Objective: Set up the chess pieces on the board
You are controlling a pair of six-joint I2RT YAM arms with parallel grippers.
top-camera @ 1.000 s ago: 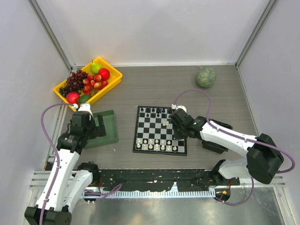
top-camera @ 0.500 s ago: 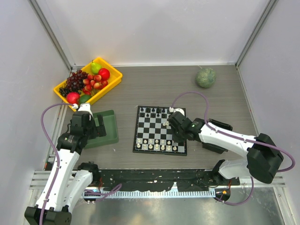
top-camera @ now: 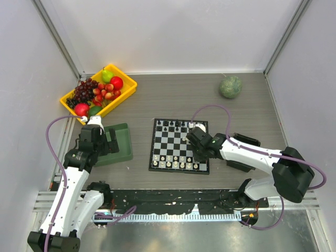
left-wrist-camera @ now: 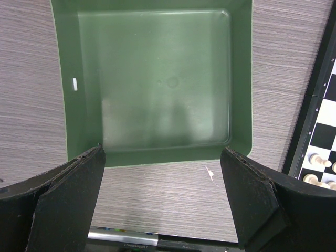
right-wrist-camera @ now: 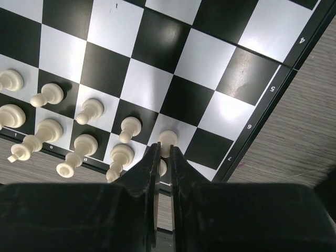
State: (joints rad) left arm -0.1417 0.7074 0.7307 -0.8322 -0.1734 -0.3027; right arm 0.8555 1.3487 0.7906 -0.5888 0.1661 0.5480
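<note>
Cream pawn (right-wrist-camera: 167,137) pinched between right gripper (right-wrist-camera: 164,148) tips

The board (top-camera: 169,143) is a flat square of black and white checks with a thin dark border that carries small numerals. It lies flat on the desk, turned slightly off square. The black pieces (top-camera: 171,125) stand upright along its far edge. The cream pieces (top-camera: 177,164) stand upright in the two rows at its near edge, with small round-headed pawns in front of taller figures. One cream pawn (right-wrist-camera: 167,137), in line with the pawn row near the board's right border, is pinched between the tips of the closed right jaws.
</note>
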